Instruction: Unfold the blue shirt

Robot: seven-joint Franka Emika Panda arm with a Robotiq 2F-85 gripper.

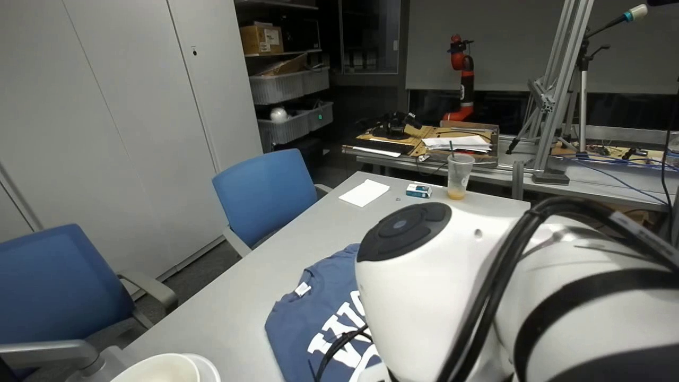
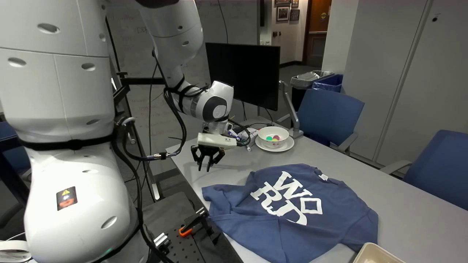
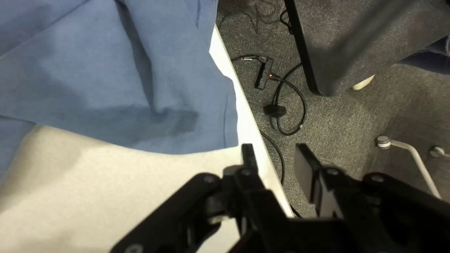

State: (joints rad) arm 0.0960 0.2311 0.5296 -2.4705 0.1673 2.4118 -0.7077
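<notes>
Empty gripper (image 3: 274, 151), fingers partway apart, aloft near a corner of the blue shirt (image 3: 105, 77).

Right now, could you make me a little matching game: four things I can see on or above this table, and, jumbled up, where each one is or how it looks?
Things:
1. blue shirt
2. bowl
3. gripper
4. cup

Places and looks:
A. on a white plate
B. see-through, with something orange at the bottom
C. printed with big white letters
D. fingers apart, holding nothing

Pairs: 1-C; 2-A; 3-D; 4-B.
</notes>
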